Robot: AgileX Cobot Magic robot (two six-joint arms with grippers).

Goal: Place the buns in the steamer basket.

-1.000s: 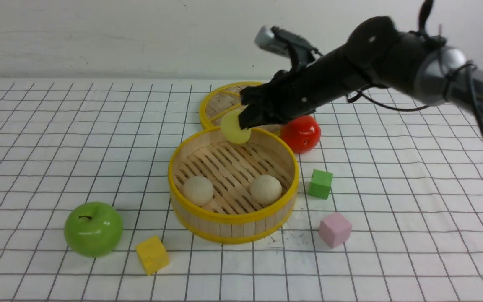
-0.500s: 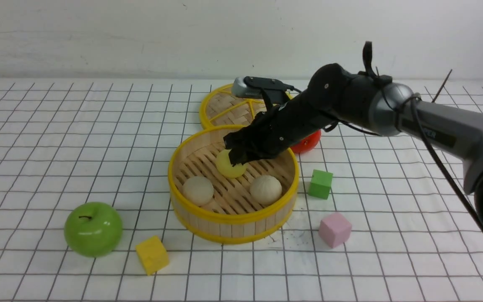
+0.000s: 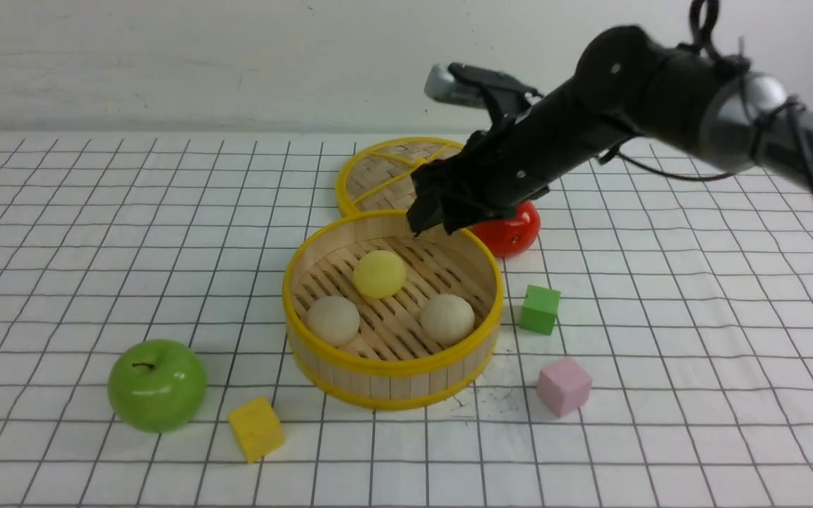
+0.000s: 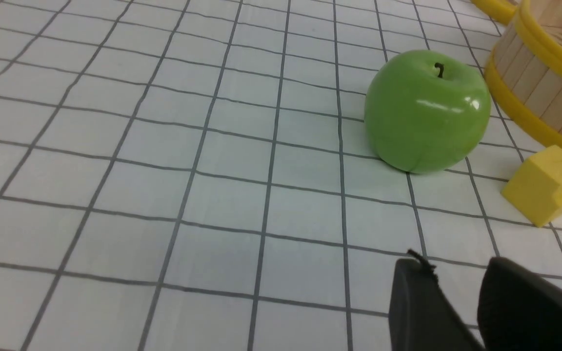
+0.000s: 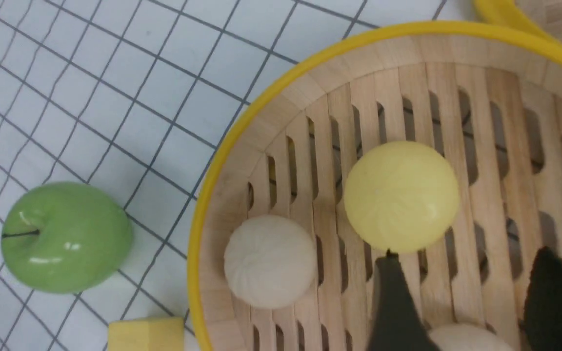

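White gridded surface (image 3: 96, 233), all three buns (image 3: 379, 274) in the steamer basket (image 3: 392, 367)
Right pincer (image 3: 435, 212) spread and empty above the far rim; left pincer (image 4: 456, 302) seemingly parted, holding nothing.

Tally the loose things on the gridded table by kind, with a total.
Round buns: 3 (pale yellow, beige, beige)
Foam cubes: 3 (yellow, green, pink)
Fruit: 2 (green apple, red tomato)
Wooden steamer basket: 1
Woven lid: 1
Total: 10
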